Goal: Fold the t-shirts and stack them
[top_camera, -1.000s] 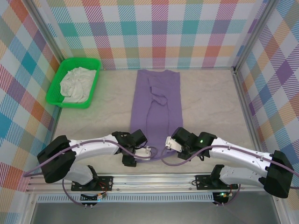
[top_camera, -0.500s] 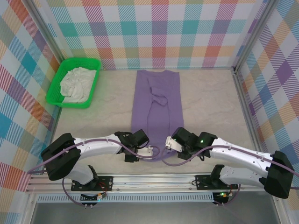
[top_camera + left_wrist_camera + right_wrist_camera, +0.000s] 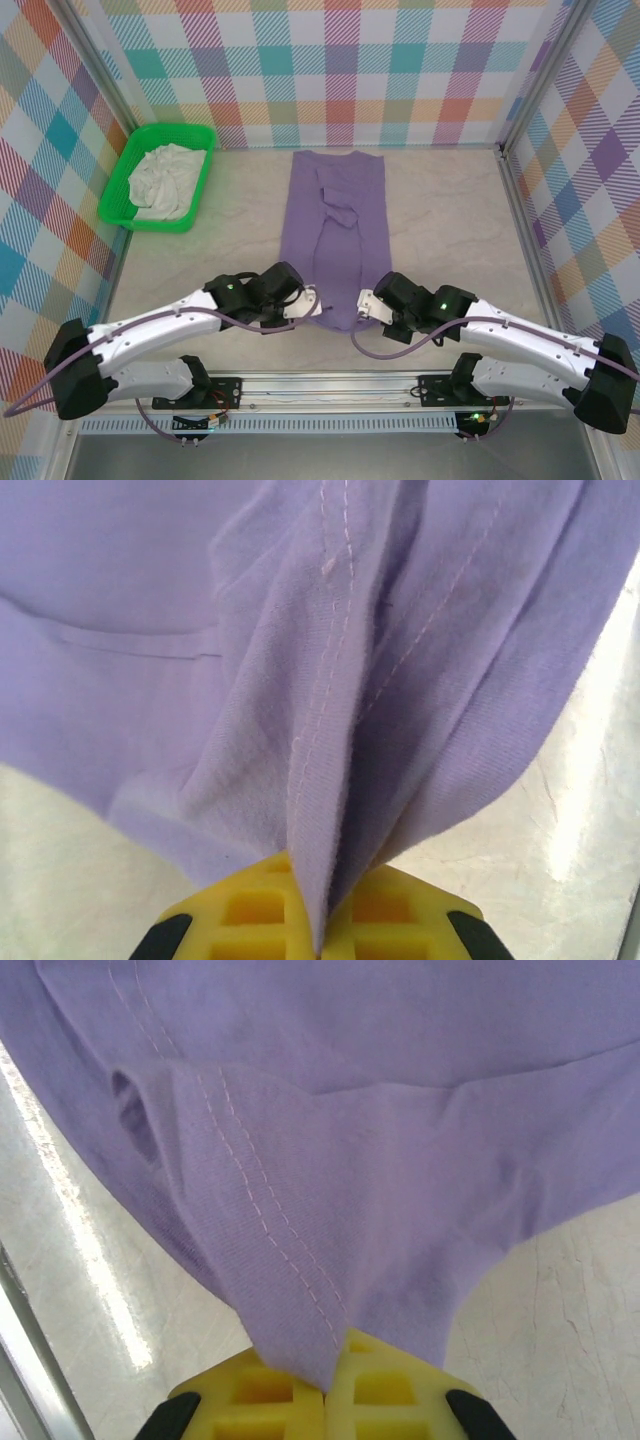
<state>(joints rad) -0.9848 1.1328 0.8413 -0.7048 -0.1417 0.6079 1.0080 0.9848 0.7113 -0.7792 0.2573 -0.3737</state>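
Item: lavender t-shirt (image 3: 335, 225) | loc: laid lengthwise, centre of table (image 3: 450, 230), near hem raised | L gripper (image 3: 320, 938) & R gripper (image 3: 326, 1396) each clamped on a hem corner | handling: light, limp, prob. sags btwn grips; hold stitched hem edge

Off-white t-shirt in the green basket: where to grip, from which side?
Pinch a raised crease near the middle of the off-white t-shirt, coming straight down: it lies crumpled in a heap, and the walls of the green basket likely block a side approach.
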